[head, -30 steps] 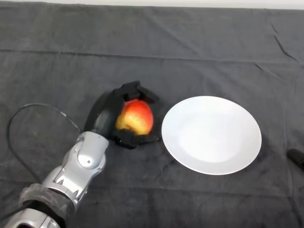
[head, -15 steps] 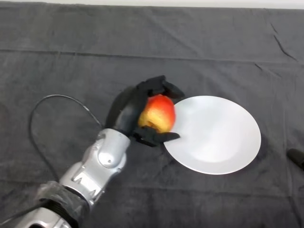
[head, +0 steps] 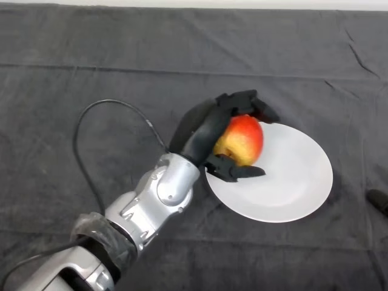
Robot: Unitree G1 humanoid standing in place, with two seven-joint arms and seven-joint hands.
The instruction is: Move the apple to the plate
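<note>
Transport step under way: left hand clasps the apple above the plate at its ten o'clock edge; next, lower and release.

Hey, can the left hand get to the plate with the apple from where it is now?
Probably yes. The left hand, curled round the apple, is already over the white plate's left part, and nothing lies between them.

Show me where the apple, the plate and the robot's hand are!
apple [head: 242,139], head view, on its red and yellow front.
plate [head: 297,188], head view, on a bare white part right of the apple.
hand [head: 203,130], head view, on the black palm behind the apple.
</note>
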